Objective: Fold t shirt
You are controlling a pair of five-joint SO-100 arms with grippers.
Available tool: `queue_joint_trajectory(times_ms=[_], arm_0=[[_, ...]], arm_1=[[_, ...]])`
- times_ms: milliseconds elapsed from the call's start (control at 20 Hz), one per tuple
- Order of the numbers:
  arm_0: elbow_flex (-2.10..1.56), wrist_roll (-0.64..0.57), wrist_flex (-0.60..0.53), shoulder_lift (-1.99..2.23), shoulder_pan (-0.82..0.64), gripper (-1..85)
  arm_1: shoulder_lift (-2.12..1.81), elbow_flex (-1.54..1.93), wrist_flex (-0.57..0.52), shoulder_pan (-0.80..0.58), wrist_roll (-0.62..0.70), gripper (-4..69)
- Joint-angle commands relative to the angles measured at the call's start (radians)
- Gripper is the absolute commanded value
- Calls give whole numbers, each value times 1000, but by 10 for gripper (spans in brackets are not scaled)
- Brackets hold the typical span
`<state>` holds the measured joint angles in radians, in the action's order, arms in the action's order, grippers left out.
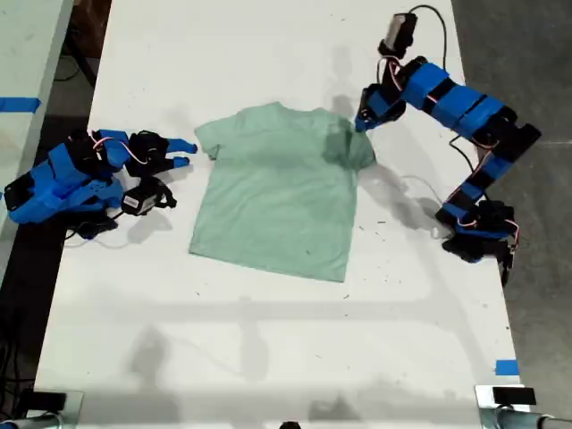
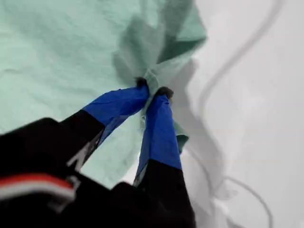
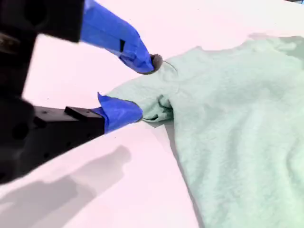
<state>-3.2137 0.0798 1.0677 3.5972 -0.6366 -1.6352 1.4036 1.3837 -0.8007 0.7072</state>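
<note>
white surface (image 1: pixel 268 331) running long through the exterior view, scuffed with small dark marks. grey floor (image 1: pixel 527 54) past its edge on the exterior view's right, a second pale surface (image 1: pixel 27 54) with blue tape (image 1: pixel 18 105) at the exterior view's left. another bit of blue tape (image 1: pixel 506 366) near the lower edge on the exterior view's right. thin white cable (image 1: pixel 416 192) lying loose beside the arm base on that side.

wide bare stretch of surface below the t shirt (image 1: pixel 281 192) in the exterior view, more above the collar. less room at the sides, with an arm at each sleeve.

t shirt flat near the middle of the surface, collar toward the top of the exterior view, hem toward the bottom, body smooth. sleeve on the exterior view's right bunched and lifted into a peak.

my first hand (image 2: pixel 152 91) pressed together on that raised sleeve, cloth gathered between the two blue fingertips (image 2: pixel 161 102), seen in the exterior view at (image 1: pixel 362 122).

my second hand (image 3: pixel 142 88) low over the surface at the other sleeve, spread apart, the sleeve edge lying between its fingers (image 3: pixel 118 111), upper tip touching the cloth, not clamped. same hand in the exterior view at (image 1: pixel 185 154).
</note>
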Motion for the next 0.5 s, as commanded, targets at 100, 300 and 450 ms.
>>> queue_joint_trajectory(times_ms=[100, 300, 450], arm_0=[[5, 29, 3, 9, -14, 126], [5, 29, 3, 9, -14, 126], [5, 29, 3, 9, -14, 126]], arm_1=[[229, -339, -21, 371, -95, 21], [169, -362, 156, 403, -167, 157], [-302, 21, 206, 179, -161, 146]])
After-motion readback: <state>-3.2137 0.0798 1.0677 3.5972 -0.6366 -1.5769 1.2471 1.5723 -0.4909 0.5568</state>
